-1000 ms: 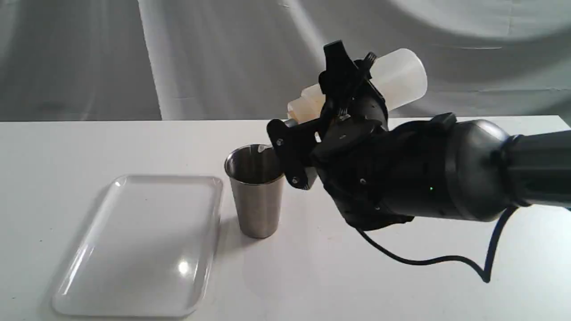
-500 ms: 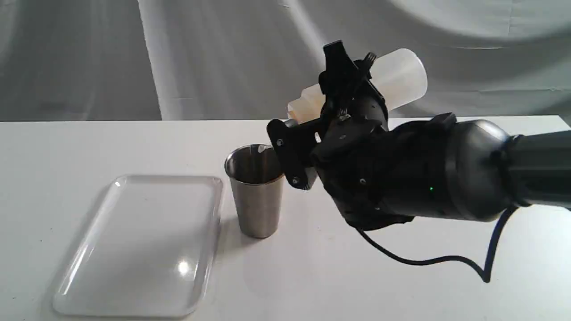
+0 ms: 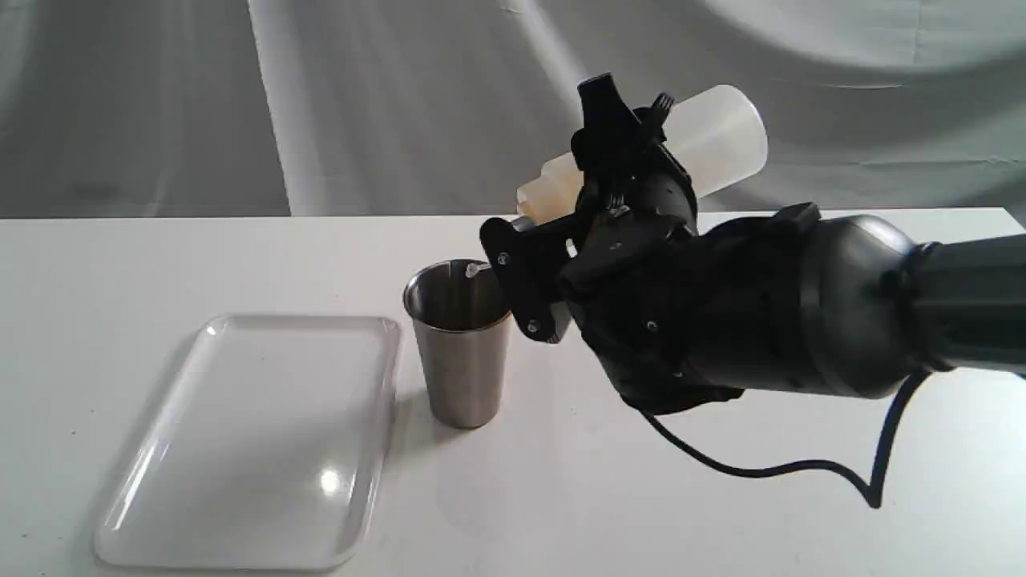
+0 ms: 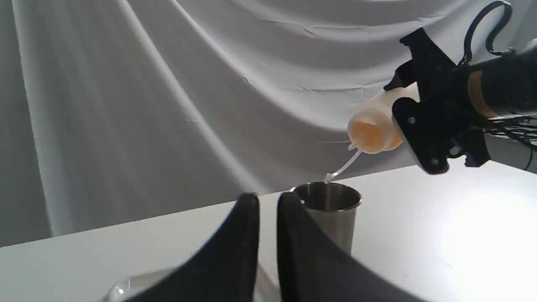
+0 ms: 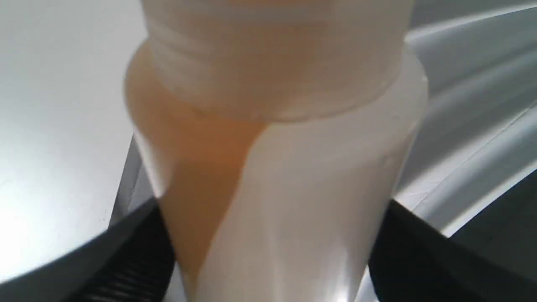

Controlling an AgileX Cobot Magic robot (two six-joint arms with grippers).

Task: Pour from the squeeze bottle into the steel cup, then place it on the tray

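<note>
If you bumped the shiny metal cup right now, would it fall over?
Probably fairly easily. The steel cup is tall, narrows toward its base, and stands free on the table. It looks stiff, so likely no denting, but once tipped its round side could roll.

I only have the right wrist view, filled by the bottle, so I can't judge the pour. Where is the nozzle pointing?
Observer: The squeeze bottle is tilted nozzle-down toward the steel cup; its cap strap dangles at the cup's rim.
Operator: Is the cup on the tray?
Observer: No, it stands on the table beside the tray.
Operator: And the left arm?
Observer: The left gripper, fingers nearly together, holds nothing, short of the cup.
</note>
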